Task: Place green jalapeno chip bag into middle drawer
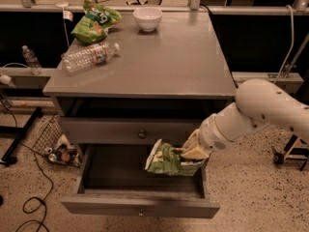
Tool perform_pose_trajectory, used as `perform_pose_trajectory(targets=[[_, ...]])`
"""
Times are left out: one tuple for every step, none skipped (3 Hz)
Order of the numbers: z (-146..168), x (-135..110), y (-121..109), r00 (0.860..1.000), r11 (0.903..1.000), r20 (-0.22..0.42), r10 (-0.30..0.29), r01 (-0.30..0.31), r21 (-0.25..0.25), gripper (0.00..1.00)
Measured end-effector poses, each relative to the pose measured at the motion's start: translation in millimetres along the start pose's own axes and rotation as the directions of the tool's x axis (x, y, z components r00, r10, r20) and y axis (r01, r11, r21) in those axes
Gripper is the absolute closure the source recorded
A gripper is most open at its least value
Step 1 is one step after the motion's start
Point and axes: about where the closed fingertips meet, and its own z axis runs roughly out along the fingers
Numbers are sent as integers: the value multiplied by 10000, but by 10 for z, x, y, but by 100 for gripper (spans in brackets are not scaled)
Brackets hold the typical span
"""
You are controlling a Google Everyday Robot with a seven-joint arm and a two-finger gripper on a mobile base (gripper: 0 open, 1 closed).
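Holding the green jalapeno chip bag (166,162) pinched in my gripper (189,153) above the open middle drawer (140,204); lowering and release not yet done.

The arm (265,108) runs off the right edge. The end effector (192,153), clamped on the chip bag (166,162) above the open drawer (116,168), covers the bag's right end; together they hide part of the drawer's right wall. The bag's print is unreadable.
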Motion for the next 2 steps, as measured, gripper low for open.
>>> perform_pose_trajectory(targets=[[364,197,-38,9979,9994,561,329,-325,-85,100],[768,292,-61,9926,9973,1072,577,-524,-512,100]])
